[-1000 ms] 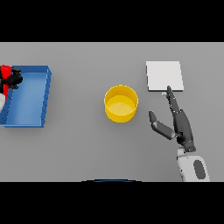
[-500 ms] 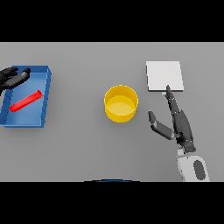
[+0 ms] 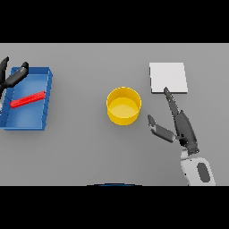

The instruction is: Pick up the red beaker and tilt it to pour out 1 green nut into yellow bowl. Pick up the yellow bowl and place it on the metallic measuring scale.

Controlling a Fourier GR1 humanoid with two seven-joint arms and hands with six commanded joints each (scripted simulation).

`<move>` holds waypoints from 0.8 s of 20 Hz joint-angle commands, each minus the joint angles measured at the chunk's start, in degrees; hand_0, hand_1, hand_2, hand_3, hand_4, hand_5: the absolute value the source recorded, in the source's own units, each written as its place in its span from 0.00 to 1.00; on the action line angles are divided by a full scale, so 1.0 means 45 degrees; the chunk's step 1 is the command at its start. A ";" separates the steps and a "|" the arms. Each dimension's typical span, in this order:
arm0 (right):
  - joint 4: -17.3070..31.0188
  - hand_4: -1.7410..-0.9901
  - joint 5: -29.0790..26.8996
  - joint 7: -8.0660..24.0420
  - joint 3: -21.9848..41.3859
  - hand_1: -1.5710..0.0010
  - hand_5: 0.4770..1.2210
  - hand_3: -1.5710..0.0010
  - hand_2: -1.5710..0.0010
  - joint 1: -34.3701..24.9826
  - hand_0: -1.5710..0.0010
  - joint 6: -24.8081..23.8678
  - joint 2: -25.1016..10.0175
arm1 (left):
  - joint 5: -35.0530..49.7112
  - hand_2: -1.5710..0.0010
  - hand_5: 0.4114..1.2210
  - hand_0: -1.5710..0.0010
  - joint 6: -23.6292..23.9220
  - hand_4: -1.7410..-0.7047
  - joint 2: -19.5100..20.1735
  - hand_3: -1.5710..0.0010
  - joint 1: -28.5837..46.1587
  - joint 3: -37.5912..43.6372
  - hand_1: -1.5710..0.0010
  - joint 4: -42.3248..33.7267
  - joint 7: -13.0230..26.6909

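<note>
Now your left robot hand [image 3: 12, 77] has let go: its fingers are spread above the blue tray [image 3: 27, 120], where the red beaker [image 3: 28, 99] lies flat. Your right robot hand [image 3: 181, 126], fingers straight, rests beside the yellow bowl [image 3: 124, 105], fingertip touching the scale [image 3: 168, 77].

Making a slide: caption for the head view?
Red beaker lying in blue tray, yellow bowl mid-table, left hand open above tray, right hand open.

Grey table [image 3: 80, 152] with blue tray [image 3: 27, 121], yellow bowl [image 3: 123, 105], metallic scale [image 3: 167, 77].
</note>
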 commanded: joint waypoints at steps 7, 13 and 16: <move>0.0777 0.69 0.3389 0.0580 0.2161 1.00 0.30 1.00 1.00 -0.2927 1.00 0.2261 -0.2730 | 0.0212 1.00 0.31 1.00 -0.0011 0.99 -0.0205 1.00 0.0033 0.0106 1.00 0.0016 -0.0339; 0.2201 0.70 0.5926 -0.0503 0.4346 1.00 0.31 1.00 1.00 -0.5512 1.00 0.3717 -0.3914 | 0.0281 1.00 0.33 1.00 -0.0040 0.99 -0.0209 1.00 0.0189 0.0025 1.00 -0.0231 -0.0306; 0.2947 0.70 0.6510 -0.1110 0.5137 1.00 0.31 1.00 1.00 -0.6536 1.00 0.4306 -0.4042 | 0.0422 1.00 0.34 1.00 -0.0125 0.99 -0.0141 1.00 0.0228 0.0189 1.00 -0.0100 -0.0455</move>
